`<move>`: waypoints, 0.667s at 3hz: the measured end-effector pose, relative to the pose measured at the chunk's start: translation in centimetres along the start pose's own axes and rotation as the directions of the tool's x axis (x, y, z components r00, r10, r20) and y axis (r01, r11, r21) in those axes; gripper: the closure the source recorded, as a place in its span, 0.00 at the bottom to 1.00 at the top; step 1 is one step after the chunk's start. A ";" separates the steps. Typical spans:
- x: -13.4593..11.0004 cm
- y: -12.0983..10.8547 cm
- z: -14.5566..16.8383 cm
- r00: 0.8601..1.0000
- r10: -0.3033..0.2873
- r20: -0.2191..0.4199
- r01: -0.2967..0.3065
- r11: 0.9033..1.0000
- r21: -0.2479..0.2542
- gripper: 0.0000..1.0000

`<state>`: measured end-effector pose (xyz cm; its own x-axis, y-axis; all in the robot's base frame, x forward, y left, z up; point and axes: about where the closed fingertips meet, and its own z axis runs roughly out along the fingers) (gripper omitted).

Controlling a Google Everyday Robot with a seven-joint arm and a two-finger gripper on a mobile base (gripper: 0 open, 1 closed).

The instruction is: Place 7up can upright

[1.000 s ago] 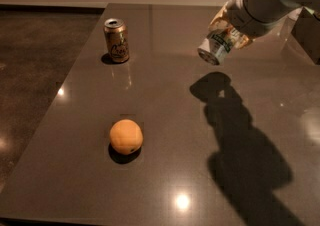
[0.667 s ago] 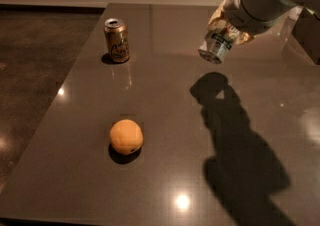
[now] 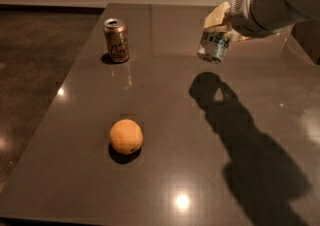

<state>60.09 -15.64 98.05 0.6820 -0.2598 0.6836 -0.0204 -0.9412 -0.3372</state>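
Up at the far right, the 7up can (image 3: 213, 47) hangs slightly tilted above the dark table (image 3: 165, 102), its upper end clamped in the gripper (image 3: 219, 24). Well to its left a gold-brown can (image 3: 116, 40) stands upright on the table, and an orange (image 3: 126, 136) lies nearer the front.

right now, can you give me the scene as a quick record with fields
tool: upper right, above the table, shut on the 7up can
7up can: held in the air, slightly tilted, clear of the table
gold-brown can: upright, far left
orange: near left, apart from both cans
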 end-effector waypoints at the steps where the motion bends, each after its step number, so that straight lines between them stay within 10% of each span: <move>1: -2.1 -1.2 0.2 0.994 -0.110 0.004 0.108 0.987 0.117 1.00; 2: -4.4 -1.7 -0.1 0.976 -0.202 -0.086 0.216 0.954 0.207 1.00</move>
<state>57.05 -12.95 95.70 0.6070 -0.0813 0.7906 0.2795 -0.9093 -0.3082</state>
